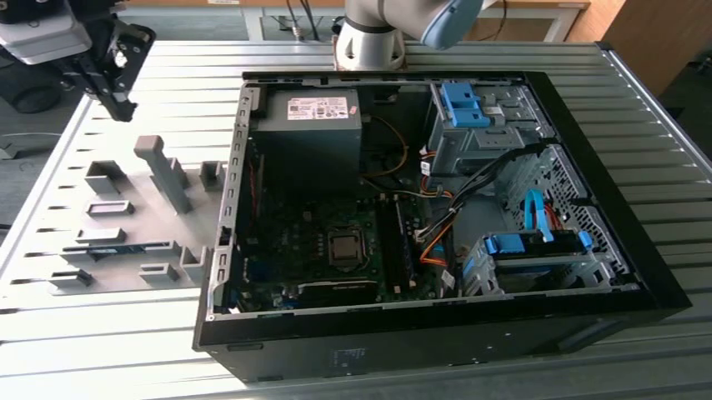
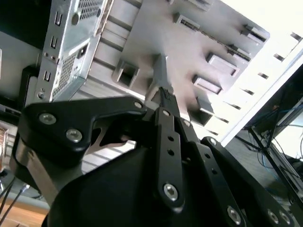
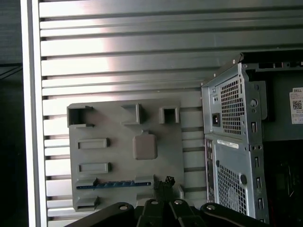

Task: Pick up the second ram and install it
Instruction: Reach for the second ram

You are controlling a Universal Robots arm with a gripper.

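The second ram [image 1: 112, 247] is a thin blue-green stick lying edge-up in a slot of the grey holder plate [image 1: 67, 218], near the exterior view's left. In the first wrist view the ram [image 3: 113, 184] sits along one edge of the holder plate [image 3: 165, 142]. My gripper [image 1: 123, 109] hangs high above the plate, well clear of the stick. Its fingertips [image 2: 163, 94] are pressed together with nothing between them. In the first wrist view the gripper [image 3: 163, 181] sits just off one end of the stick.
An open black computer case [image 1: 623, 275] lies flat on the ribbed metal table [image 1: 133, 342], with the motherboard [image 1: 333, 242], its dark memory slots [image 1: 395, 242], power supply [image 1: 312, 125] and blue drive brackets [image 1: 468, 104] exposed. Grey upright holder blocks [image 1: 167, 171] rise from the plate.
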